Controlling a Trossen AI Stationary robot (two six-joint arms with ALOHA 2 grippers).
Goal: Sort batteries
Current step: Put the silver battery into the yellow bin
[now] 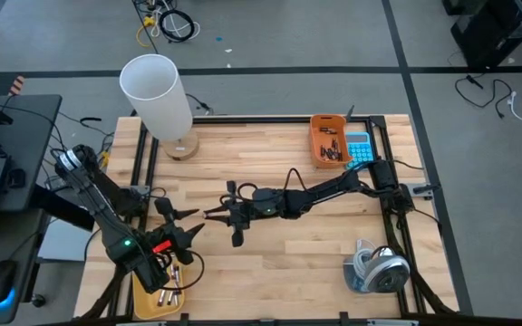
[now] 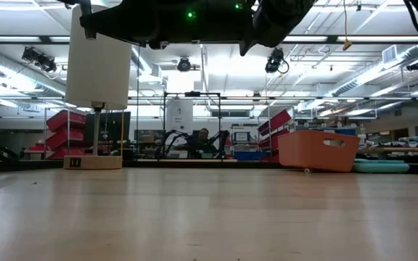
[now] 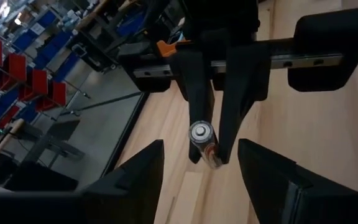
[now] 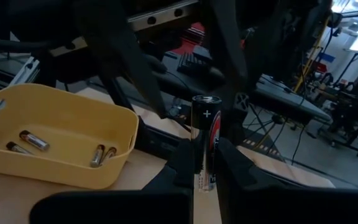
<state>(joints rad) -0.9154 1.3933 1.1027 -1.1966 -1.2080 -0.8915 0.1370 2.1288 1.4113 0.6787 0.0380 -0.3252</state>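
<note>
2 grippers meet mid-table, my right gripper (image 4: 205, 167) clenched on 1 level battery (image 4: 206, 144), my left gripper (image 3: 201, 163) half open just short of it, 4 batteries (image 4: 31, 140) in yellow bin (image 4: 114, 155)

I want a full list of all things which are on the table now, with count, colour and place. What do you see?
battery in the grip: one, dark, level between the right pincer's fingers
batteries in the yellow tray: four seen, mixed dark and light
yellow tray: one, near left corner of the table
orange bin: one, far right; dark cells inside, count cannot be told
calculator: one, blue, beside the orange bin
white cylinder: one, on a wooden base, far left
grey round object: one, near right corner; kind unclear
table: one, light wood
left pincer: open, facing the held battery
right pincer: shut on the battery, mid-table
</note>
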